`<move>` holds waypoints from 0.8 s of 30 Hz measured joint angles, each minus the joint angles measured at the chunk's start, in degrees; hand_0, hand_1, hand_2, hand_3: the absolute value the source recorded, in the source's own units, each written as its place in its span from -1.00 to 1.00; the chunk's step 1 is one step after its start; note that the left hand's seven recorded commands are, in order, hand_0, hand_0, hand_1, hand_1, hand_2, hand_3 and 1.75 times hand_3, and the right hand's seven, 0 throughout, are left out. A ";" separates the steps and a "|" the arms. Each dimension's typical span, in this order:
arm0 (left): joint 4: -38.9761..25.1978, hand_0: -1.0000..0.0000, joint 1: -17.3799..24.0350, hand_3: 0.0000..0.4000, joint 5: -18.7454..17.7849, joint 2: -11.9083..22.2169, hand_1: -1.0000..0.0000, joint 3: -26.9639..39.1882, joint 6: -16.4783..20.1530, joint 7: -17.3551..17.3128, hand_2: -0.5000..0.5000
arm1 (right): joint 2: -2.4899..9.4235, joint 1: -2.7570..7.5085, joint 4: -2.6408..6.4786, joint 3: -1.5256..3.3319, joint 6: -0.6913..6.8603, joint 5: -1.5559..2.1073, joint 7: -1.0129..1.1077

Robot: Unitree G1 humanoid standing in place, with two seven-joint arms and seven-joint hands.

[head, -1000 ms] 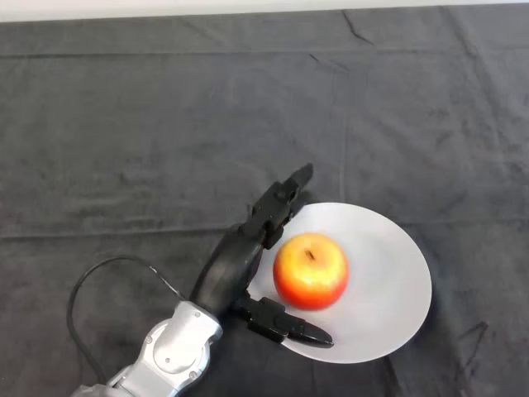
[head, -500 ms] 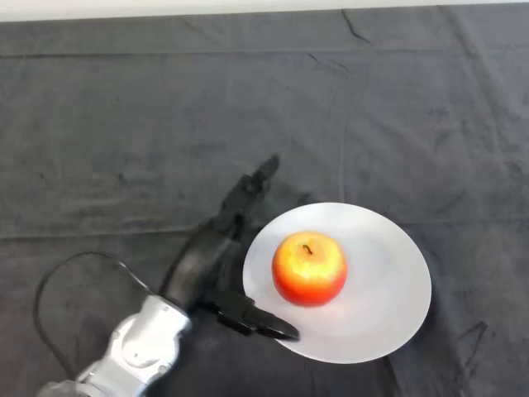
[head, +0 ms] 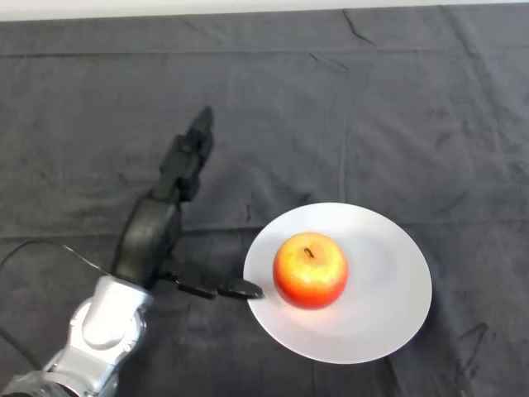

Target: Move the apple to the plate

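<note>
A red and yellow apple (head: 310, 270) stands upright, stem up, on a white plate (head: 388, 281) at the right of the middle. My left hand (head: 150, 234) is to the left of the plate, open and empty. Its fingers (head: 188, 153) stretch up and away from the plate. Its thumb (head: 219, 289) points right, and the thumb tip is at the plate's left rim. The hand is apart from the apple.
A dark wrinkled cloth (head: 264, 107) covers the whole table. A pale strip (head: 165, 7) runs along the table's far edge.
My left hand has drawn back from the apple to the left and swung its fingers up and away. The apple stays on the plate, unmoved.
</note>
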 measured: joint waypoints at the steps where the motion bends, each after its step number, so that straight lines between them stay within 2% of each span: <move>1: 0.04 1.00 0.02 -1.00 -0.43 0.33 1.00 0.28 -0.39 -0.07 0.00 | 0.00 0.00 0.00 0.00 0.00 0.00 0.00; 5: 0.52 1.00 0.04 -1.00 -2.03 1.75 1.00 3.24 -1.80 -0.45 0.00 | 0.00 0.00 0.00 0.00 0.00 0.00 0.00; 12: 2.98 1.00 0.29 -1.00 -6.68 3.69 1.00 9.36 -4.78 -3.19 0.00 | 0.01 0.00 0.00 0.00 0.00 0.00 0.00; 17: 5.38 1.00 0.44 -1.00 -12.30 5.19 1.00 13.95 -6.44 -5.96 0.00 | 0.00 0.00 0.00 0.00 0.00 0.00 0.00; 24: 9.54 1.00 0.66 -1.00 -18.13 6.90 1.00 21.53 -6.95 -8.85 0.00 | 0.01 0.00 0.01 0.00 0.00 0.00 0.00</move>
